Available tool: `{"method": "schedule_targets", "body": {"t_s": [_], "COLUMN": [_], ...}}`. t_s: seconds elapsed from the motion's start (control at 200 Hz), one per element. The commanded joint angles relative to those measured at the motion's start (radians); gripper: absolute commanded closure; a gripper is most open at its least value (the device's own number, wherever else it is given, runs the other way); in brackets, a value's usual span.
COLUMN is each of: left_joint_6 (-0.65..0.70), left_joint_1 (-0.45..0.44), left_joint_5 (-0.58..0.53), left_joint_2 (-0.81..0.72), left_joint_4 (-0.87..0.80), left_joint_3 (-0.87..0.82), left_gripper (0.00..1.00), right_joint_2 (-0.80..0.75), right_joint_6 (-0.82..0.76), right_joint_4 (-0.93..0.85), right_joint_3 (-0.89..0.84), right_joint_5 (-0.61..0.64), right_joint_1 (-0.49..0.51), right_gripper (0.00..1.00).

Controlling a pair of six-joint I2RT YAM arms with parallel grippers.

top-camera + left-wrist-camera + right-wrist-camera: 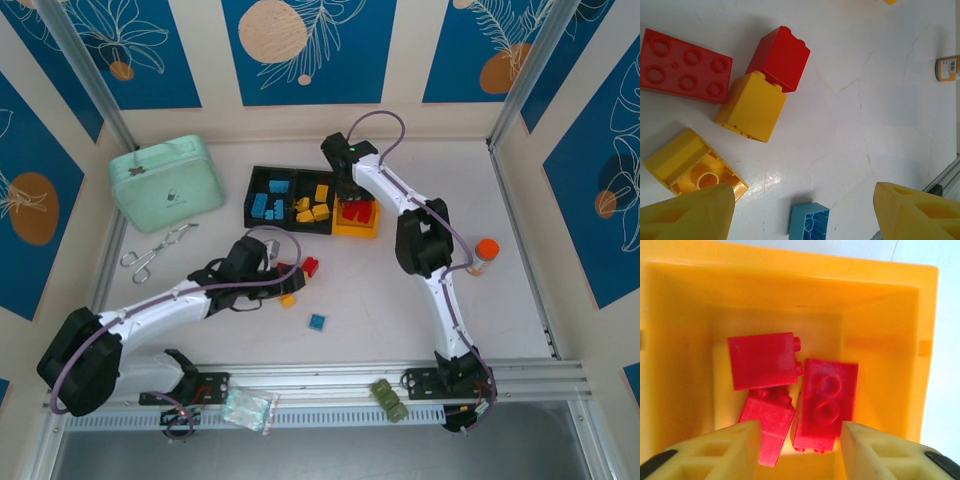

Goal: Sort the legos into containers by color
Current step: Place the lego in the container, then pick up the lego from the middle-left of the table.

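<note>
The containers stand in a row at the back: a black bin (270, 195) holding blue legos, a black bin (314, 206) holding yellow ones, and a yellow bin (357, 218) holding red ones. My right gripper (350, 196) hangs open over the yellow bin (680, 330), above three red bricks (825, 400). My left gripper (804, 212) is open low over the table. A blue brick (810, 225) lies clear of its fingers, untouched. Ahead lie a flat red brick (685, 65), a red block (780, 57), a yellow block (752, 106) and an overturned yellow brick (690, 167).
A mint-green case (166, 182) sits at the back left with metal tongs (150, 252) in front of it. An orange-capped bottle (484, 255) stands at the right. An olive-green toy (390, 398) and a plastic bag (248, 408) lie on the front rail.
</note>
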Motion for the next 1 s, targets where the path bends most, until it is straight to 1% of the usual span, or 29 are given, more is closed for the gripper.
{"method": "schedule_targets", "body": {"t_s": [0.0, 0.035, 0.06, 0.105, 0.225, 0.44, 0.545, 0.675, 0.815, 0.995], "left_joint_6": [0.010, 0.013, 0.014, 0.015, 0.014, 0.014, 0.031, 0.045, 0.037, 0.026], "left_joint_1": [0.003, 0.004, 0.004, 0.005, 0.003, 0.003, 0.002, -0.009, -0.034, -0.073], "left_joint_5": [-0.029, -0.031, -0.034, -0.038, -0.044, -0.058, -0.080, -0.118, -0.132, -0.230], "left_joint_2": [-0.029, -0.034, -0.035, -0.036, -0.028, 0.005, 0.033, 0.078, 0.146, 0.230], "left_joint_4": [-0.036, -0.042, -0.047, -0.054, -0.071, -0.109, -0.169, -0.259, -0.272, -0.336], "left_joint_3": [-0.009, -0.010, -0.009, -0.009, -0.004, 0.013, 0.046, 0.092, 0.119, 0.184], "left_gripper": [0.27, 0.27, 0.27, 0.27, 0.27, 0.27, 0.27, 0.26, 0.25, 0.24], "right_joint_2": [-0.160, -0.194, -0.218, -0.264, -0.388, -0.646, -0.753, -0.851, -0.945, -1.020], "right_joint_6": [0.013, 0.013, 0.014, 0.015, 0.015, 0.002, 0.020, 0.062, 0.119, 0.172], "right_joint_4": [0.012, 0.024, 0.036, 0.055, 0.122, 0.294, 0.344, 0.349, 0.374, 0.389], "right_joint_3": [-0.037, -0.064, -0.082, -0.124, -0.261, -0.619, -0.772, -0.923, -1.068, -1.172], "right_joint_5": [0.035, 0.035, 0.036, 0.030, -0.031, -0.197, -0.256, -0.266, -0.292, -0.301], "right_joint_1": [0.026, 0.029, 0.032, 0.037, 0.045, 0.058, 0.060, 0.067, 0.067, 0.062], "right_gripper": [0.52, 0.51, 0.49, 0.48, 0.48, 0.48, 0.48, 0.48, 0.48, 0.48]}}
